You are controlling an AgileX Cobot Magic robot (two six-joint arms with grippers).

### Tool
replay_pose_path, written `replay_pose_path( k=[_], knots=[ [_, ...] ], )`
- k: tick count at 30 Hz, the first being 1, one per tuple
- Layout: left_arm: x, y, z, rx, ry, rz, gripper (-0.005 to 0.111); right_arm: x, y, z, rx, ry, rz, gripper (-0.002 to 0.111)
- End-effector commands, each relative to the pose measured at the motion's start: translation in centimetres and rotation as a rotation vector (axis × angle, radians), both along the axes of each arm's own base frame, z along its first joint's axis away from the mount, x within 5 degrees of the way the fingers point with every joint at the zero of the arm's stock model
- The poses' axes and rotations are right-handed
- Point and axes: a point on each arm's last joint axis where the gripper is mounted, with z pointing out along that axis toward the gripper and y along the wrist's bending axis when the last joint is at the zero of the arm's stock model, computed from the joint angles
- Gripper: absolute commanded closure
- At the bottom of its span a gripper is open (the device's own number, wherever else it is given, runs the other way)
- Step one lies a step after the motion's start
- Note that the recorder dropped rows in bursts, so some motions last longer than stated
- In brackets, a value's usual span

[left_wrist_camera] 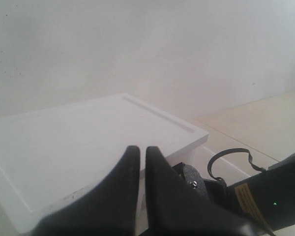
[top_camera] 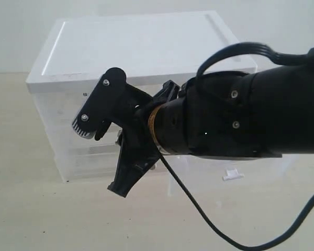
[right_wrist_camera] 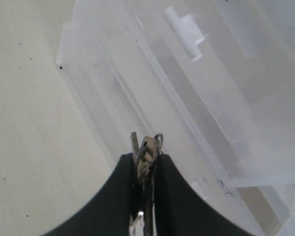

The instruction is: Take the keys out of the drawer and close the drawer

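Observation:
My right gripper (right_wrist_camera: 146, 158) is shut on the keys (right_wrist_camera: 147, 147); silver blades and the ring stick out past its fingertips. The blue fob and grey tag are hidden. Below it lies the translucent drawer (right_wrist_camera: 211, 98) with its white tab handle (right_wrist_camera: 187, 32). In the exterior view the right arm (top_camera: 240, 115) reaches across the front of the cabinet. The drawer (top_camera: 209, 172) appears pulled out under the arm, its tab handle (top_camera: 233, 175) showing. My left gripper (left_wrist_camera: 138, 153) is shut on nothing and hovers near the cabinet's white top (left_wrist_camera: 78, 147). It is out of the exterior view.
The white cabinet (top_camera: 136, 47) of translucent drawers stands on a pale beige table (top_camera: 52, 214). A black cable (top_camera: 199, 209) loops from the right arm down over the table in front. A white wall rises behind the cabinet.

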Motion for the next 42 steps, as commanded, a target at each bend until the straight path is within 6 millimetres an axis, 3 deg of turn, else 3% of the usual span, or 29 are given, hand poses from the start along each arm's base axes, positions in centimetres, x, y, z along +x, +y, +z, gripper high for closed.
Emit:
replay_pose_path(
  k=[1,3,8,10,18,21,24,29,34,39,42],
  knots=[
    [-0.1,-0.1,-0.1,-0.015,0.007,-0.008,0.102,0.1,-0.1,0.2,-0.002,-0.006,-0.014,0.107],
    [-0.1,-0.1,-0.1,-0.015,0.007,-0.008,0.102,0.1,-0.1,0.2,-0.001,-0.005,-0.015,0.098],
    [-0.1,-0.1,-0.1,-0.015,0.007,-0.008,0.102,0.1,-0.1,0.2,0.001,-0.004,-0.017,0.065],
    [-0.1,-0.1,-0.1,-0.015,0.007,-0.008,0.102,0.1,-0.1,0.2,0.003,-0.003,-0.020,0.062],
    [-0.2,-0.2,-0.1,-0.010,0.006,-0.021,0.102,0.0,-0.2,0.8,0.031,-0.010,-0.016,0.064],
    [-0.2,-0.2,-0.4,-0.006,0.013,-0.023,0.102,-0.3,-0.5,2.6,0.080,-0.039,-0.013,0.065],
    [-0.1,-0.2,-1.1,-0.018,0.039,-0.024,0.102,-0.8,-1.4,5.1,0.169,-0.053,-0.048,0.072],
    [-0.2,-0.3,-1.8,-0.038,0.066,-0.043,0.102,-2.1,-4.0,9.6,0.272,-0.115,-0.093,0.107],
    [-0.8,-1.1,-2.1,-0.023,0.052,-0.164,0.102,-3.4,-7.6,12.9,0.308,-0.164,-0.200,0.108],
    [-1.3,-3.2,-2.9,0.041,0.058,-0.475,0.102,-4.8,-10.8,15.5,0.353,-0.215,-0.271,0.108],
    [-0.6,-4.5,-4.3,0.082,0.155,-0.601,0.102,-5.4,-12.3,16.3,0.358,-0.233,-0.313,0.108]
  ],
)
